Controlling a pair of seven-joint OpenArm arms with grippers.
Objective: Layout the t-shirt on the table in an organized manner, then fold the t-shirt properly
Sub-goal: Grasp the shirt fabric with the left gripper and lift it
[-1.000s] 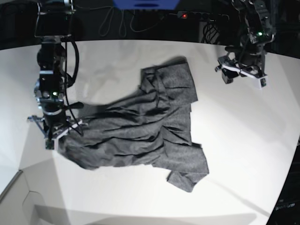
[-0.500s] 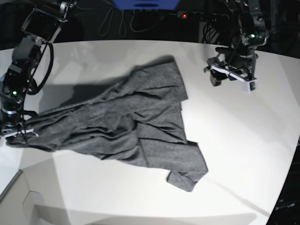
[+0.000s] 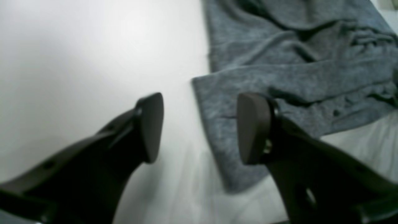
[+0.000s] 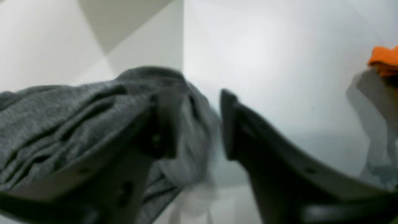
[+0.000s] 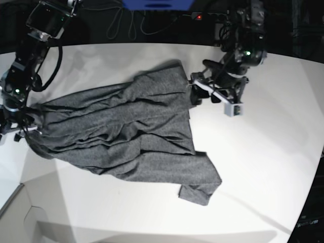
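On table (image 5: pixel 263 152), unmarked t-shirt (image 5: pixel 126 136)

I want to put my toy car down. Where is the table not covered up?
The table is bare on the base view's right, beyond the t-shirt, and along the near edge below its hem. The middle and left are crowded with shirt, with the left end effector and right end effector at its edges.

You are looking at a robotics lab bench: a bare white table (image 5: pixel 263 152) with two black robot arms mounted along its far edge, and behind that edge loose cables (image 5: pixel 126 23) and a red-lit power strip (image 5: pixel 200 16).
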